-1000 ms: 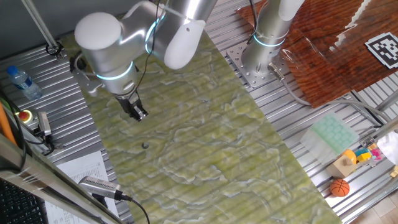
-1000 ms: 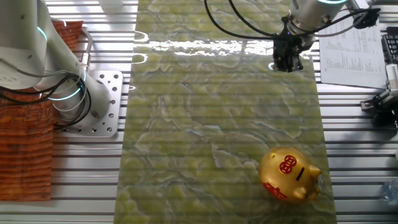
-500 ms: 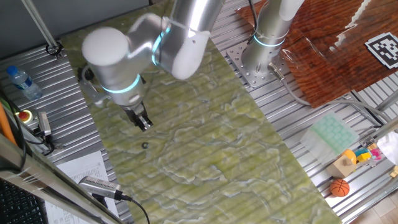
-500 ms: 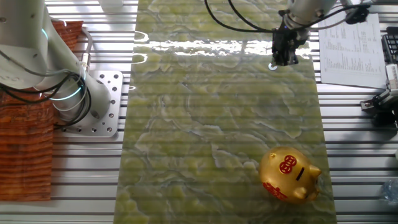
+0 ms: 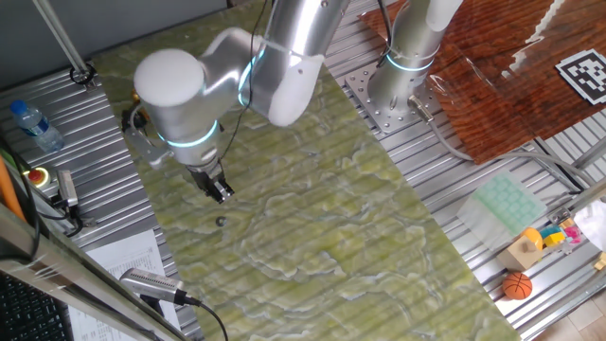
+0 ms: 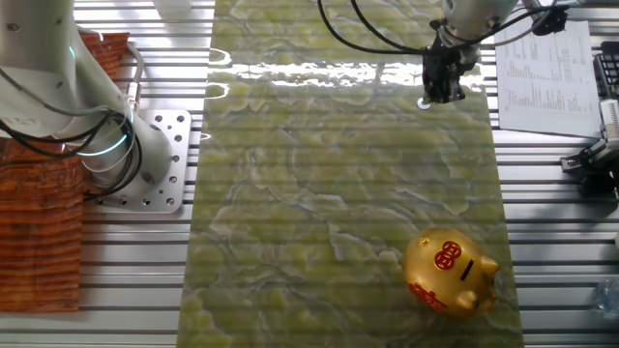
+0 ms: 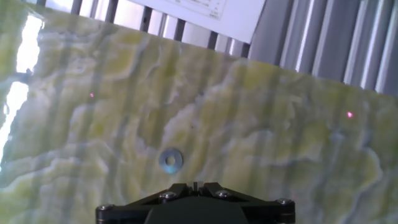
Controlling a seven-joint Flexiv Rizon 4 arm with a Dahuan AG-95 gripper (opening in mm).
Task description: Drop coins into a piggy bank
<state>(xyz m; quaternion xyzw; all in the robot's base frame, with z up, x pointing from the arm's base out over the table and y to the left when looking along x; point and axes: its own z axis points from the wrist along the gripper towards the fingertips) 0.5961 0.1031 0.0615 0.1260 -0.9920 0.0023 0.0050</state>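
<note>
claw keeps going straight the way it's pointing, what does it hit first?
Most likely the green mat, landing at or just short of the coin. In the hand view the coin lies right ahead of the claw; the fixed views show a gap between them, so depth is uncertain.

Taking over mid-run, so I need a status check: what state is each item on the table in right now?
coin: flat on the green mat, not gripped.
gripper: above the mat, short of the coin, holding nothing; open or shut unclear.
piggy bank: upright on the mat, slot on top, far from the coin.
green mat: spread flat on the table.
</note>
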